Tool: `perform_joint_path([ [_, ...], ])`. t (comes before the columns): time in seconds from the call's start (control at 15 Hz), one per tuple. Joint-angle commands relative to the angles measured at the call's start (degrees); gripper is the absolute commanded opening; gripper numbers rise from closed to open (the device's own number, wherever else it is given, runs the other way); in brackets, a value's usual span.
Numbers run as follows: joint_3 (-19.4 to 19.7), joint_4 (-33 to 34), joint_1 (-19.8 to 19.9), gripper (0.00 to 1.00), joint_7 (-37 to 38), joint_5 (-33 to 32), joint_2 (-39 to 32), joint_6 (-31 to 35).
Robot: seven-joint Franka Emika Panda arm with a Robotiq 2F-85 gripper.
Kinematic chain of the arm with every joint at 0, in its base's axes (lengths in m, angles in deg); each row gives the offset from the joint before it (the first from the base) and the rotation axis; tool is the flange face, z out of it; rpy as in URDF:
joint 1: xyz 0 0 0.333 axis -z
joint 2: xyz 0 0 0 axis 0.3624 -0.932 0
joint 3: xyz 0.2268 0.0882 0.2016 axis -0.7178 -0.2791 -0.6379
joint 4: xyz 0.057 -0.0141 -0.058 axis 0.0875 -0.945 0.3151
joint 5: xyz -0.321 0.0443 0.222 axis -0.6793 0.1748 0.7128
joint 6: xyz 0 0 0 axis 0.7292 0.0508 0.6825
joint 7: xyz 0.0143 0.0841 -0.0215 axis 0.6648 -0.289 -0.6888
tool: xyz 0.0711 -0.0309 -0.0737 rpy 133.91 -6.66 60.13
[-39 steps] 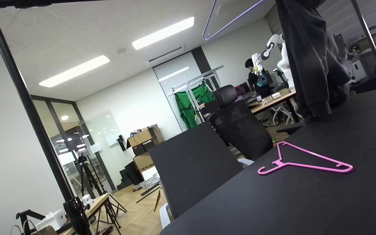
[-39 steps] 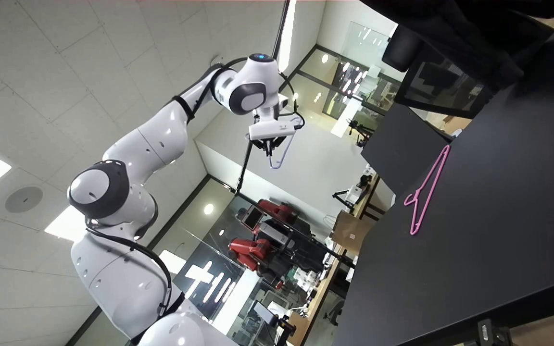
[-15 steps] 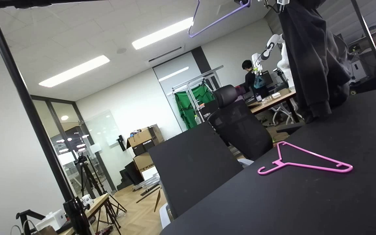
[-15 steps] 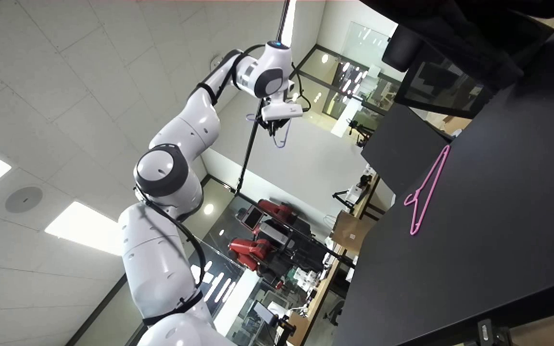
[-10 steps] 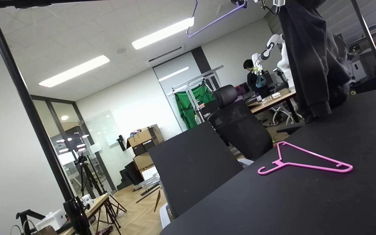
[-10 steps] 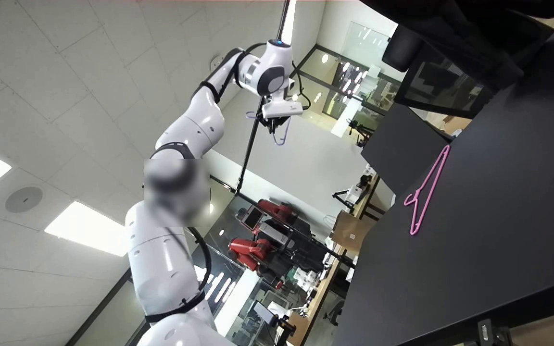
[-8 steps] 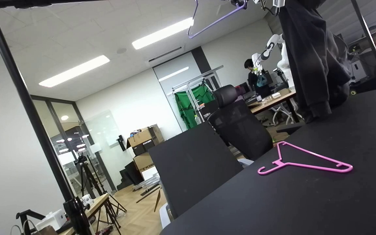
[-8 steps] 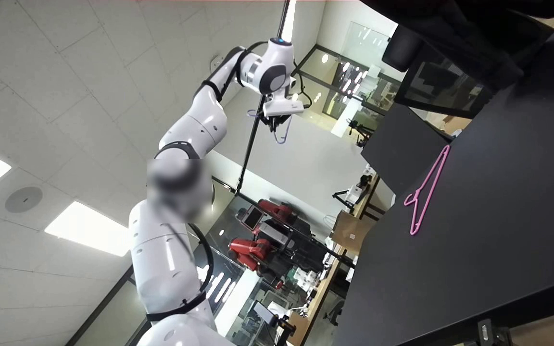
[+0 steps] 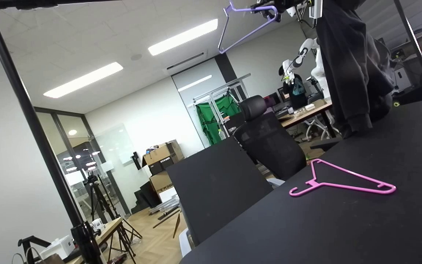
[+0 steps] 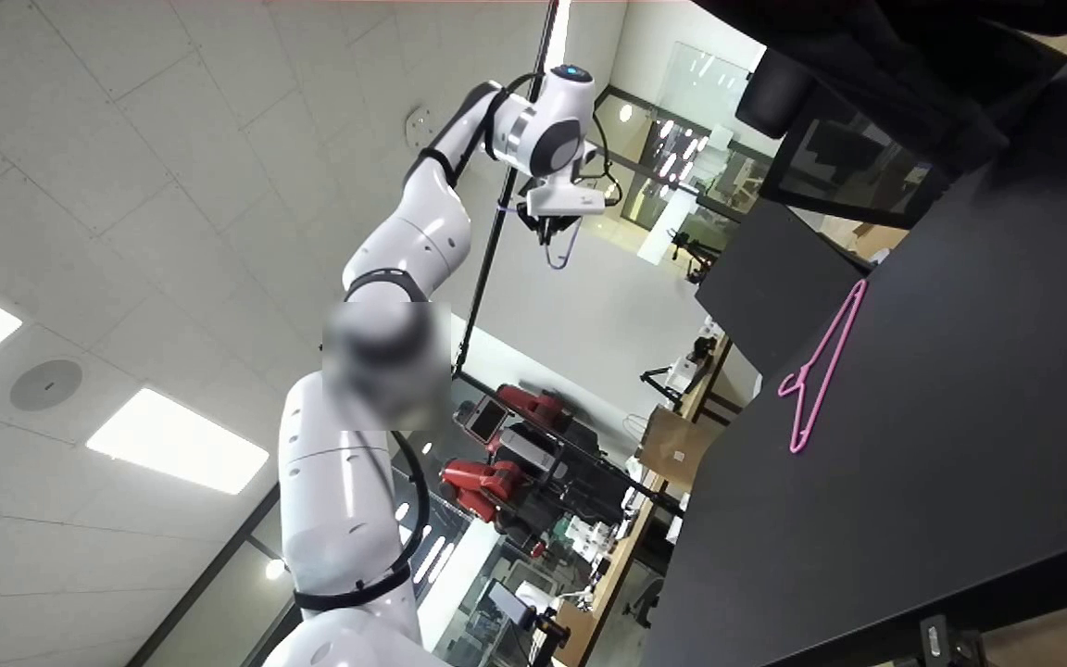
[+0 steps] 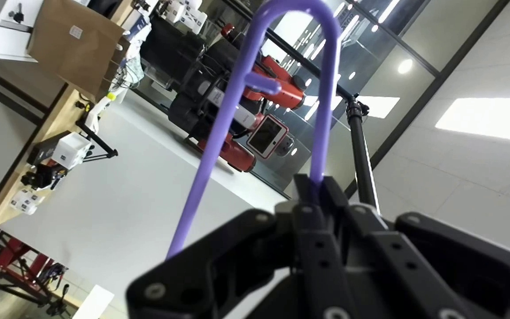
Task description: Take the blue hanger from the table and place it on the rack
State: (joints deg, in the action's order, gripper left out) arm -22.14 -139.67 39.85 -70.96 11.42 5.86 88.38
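The blue hanger, bluish-purple and triangular, is held in the air, off the table [image 9: 306, 227]. It shows in both exterior views [image 9: 248, 35] [image 10: 559, 266] and large in the wrist view [image 11: 220, 128]. My gripper [image 11: 318, 182] is shut on one side bar near a rounded corner; it also shows at the top of an exterior view [image 9: 258, 8] and high above the table in an exterior view [image 10: 546, 236]. The hanger's hook is out of the wrist view. I cannot pick out a pale grey rail of the rack for certain.
A pink hanger [image 9: 354, 187] lies on the table. A thick black pole [image 9: 31, 113] slants upward; in an exterior view a black pole [image 10: 483, 296] passes close to the gripper, and one [image 11: 361, 150] stands right of the fingers. A person in dark clothes [image 9: 354, 73] is at the table.
The arm has moved up and to the right in an exterior view, carrying the blue hanger. The gripper and more of the hanger have come into an exterior view's top. The pink hanger has not moved.
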Motion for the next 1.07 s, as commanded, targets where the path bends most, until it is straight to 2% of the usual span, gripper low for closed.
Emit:
perform_joint_path([
  [0.0,-1.9,7.3,1.3,0.34,6.5,-0.3,-4.2,-1.0],
  [0.13,-1.2,7.0,1.0,0.4,7.3,-0.2,-3.1,-1.3],
  [0.67,1.0,1.5,3.0,0.95,6.9,-2.5,6.8,-3.3],
  [0.73,1.6,0.8,3.4,0.99,6.8,-3.0,8.1,-3.5],
  [1.0,5.0,-4.7,4.3,1.0,5.2,-7.3,14.8,-4.1],
])
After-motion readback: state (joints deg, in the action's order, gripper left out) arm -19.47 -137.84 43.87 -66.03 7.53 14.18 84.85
